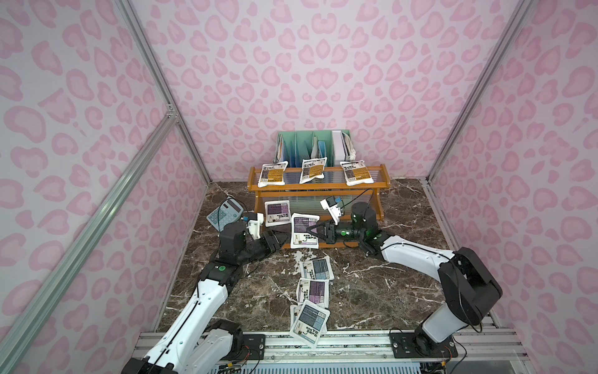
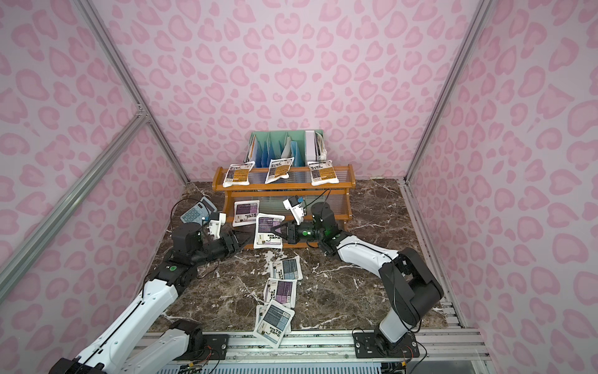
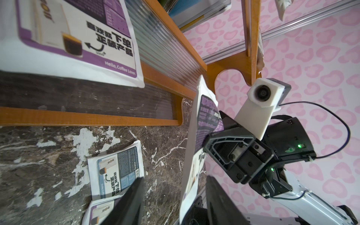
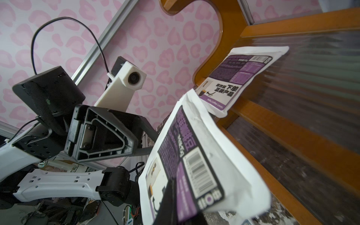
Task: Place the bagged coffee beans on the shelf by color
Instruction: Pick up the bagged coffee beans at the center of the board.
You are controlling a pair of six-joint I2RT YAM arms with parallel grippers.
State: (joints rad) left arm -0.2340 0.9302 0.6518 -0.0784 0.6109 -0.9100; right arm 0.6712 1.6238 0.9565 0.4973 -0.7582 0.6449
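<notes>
The shelf stands at the back with three yellow-orange bagged coffee beans on its top tier and a purple pouch on a lower one. My right gripper is shut on another purple pouch, held upright in front of the lowest tier. My left gripper is open at that pouch's left edge. In the left wrist view the edge hangs between the spread jaws of the left gripper. On the table lie a grey-blue pouch, a purple one and a grey-blue one.
A light-blue calculator lies left of the shelf, close to my left arm. Behind the shelf a mint-green file rack stands against the pink wall. An aluminium rail runs along the front edge, partly under the nearest pouch.
</notes>
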